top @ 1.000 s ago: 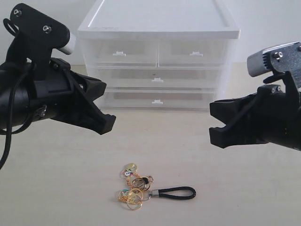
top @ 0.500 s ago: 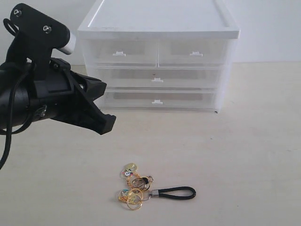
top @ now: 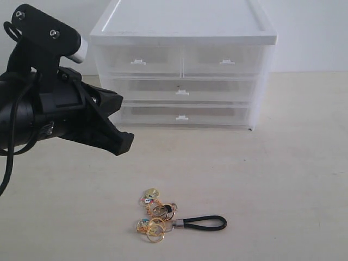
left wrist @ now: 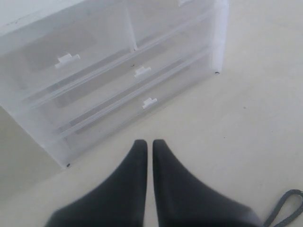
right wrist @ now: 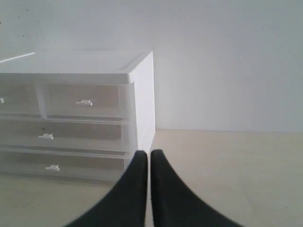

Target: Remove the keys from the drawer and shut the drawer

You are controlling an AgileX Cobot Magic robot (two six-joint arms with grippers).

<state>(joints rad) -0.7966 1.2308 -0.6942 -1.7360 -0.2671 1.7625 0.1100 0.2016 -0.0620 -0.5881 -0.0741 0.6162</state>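
Only my right gripper (right wrist: pixel 144 152) had moved since a second earlier, backing clear out of the wide view. My left gripper (top: pixel 122 142) hung with its fingers pressed together, nearer to the keys (top: pixel 157 217). They lay on the table (top: pixel 283 179) in front of the drawer (top: pixel 182 115), strap pointing right. The drawer looked shut. My right gripper was pinched closed on nothing.

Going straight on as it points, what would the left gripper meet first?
Probably the table, just short of the lowest drawer. Depth is unclear, so it might reach the drawer front instead.
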